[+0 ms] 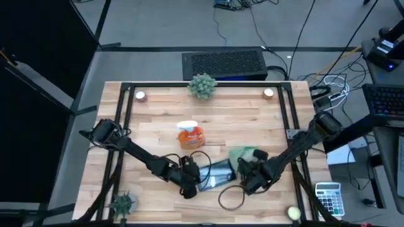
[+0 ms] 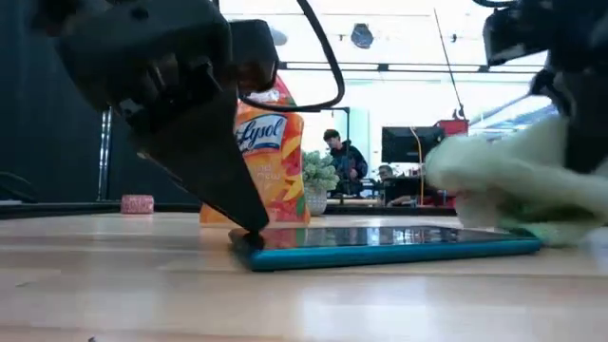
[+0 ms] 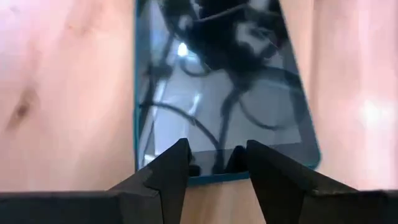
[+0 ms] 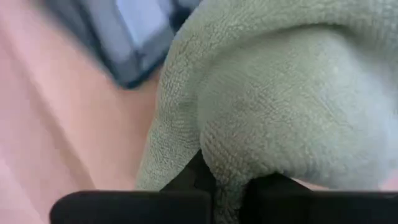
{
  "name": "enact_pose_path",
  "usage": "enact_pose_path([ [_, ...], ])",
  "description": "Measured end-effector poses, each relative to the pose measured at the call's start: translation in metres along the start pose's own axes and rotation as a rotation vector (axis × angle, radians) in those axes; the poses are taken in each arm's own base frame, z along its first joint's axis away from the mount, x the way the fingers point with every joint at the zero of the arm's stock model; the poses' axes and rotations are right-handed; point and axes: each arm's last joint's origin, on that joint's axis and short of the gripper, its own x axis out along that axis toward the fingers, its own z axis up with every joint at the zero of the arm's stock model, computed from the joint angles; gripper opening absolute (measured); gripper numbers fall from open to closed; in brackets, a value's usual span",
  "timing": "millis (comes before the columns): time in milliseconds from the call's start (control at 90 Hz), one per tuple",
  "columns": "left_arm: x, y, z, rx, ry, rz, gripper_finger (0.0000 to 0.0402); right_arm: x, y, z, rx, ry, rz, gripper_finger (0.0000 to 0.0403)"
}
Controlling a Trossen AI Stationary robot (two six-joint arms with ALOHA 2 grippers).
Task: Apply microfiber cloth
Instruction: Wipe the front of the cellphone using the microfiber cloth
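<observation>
**Soft cloth bunched at the tablet's edge**

The right gripper (image 4: 221,180) pinches a fold of the cloth (image 1: 245,156), which rests at the tablet's (image 1: 218,173) right end. Soft, light and limp, it looks best held by a gathered fold. The left gripper (image 3: 214,162), slightly parted, pins the tablet's other end.

Wooden table (image 1: 158,135), pale planks, framed by black rails. Grey floor (image 1: 164,25) around it, cables trailing across. Black mesh-topped box (image 1: 224,63) just beyond the table's far edge. Keyboard (image 1: 385,101) and calculator (image 1: 328,197) to the table's right. Past the table: bright white room, seated person (image 2: 344,160), dark monitor (image 2: 407,144).
</observation>
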Motion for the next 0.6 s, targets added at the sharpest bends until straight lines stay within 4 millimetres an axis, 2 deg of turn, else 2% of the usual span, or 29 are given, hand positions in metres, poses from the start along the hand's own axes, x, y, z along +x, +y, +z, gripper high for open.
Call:
enact_pose_path([
  [156,-0.031,-0.008,0.02,0.001,-0.09,-0.065,0.015,-0.02,-0.019,-0.024,0.074,0.106,-0.099,0.0028],
  [233,-0.035,-0.007,0.019,0.009,-0.074,-0.05,0.015,-0.025,-0.026,-0.031,0.144,0.135,-0.161,0.0043],
  [333,-0.037,-0.007,0.018,0.014,-0.065,-0.043,0.015,-0.031,-0.027,-0.039,0.198,0.177,-0.157,0.0079],
  [467,-0.037,-0.008,0.01,0.039,-0.015,-0.014,0.015,-0.043,-0.025,-0.047,0.3,0.14,-0.04,0.0142],
  [600,-0.038,-0.008,0.006,0.055,0.01,0.002,0.015,-0.058,-0.02,-0.047,0.363,-0.009,0.167,0.0198],
])
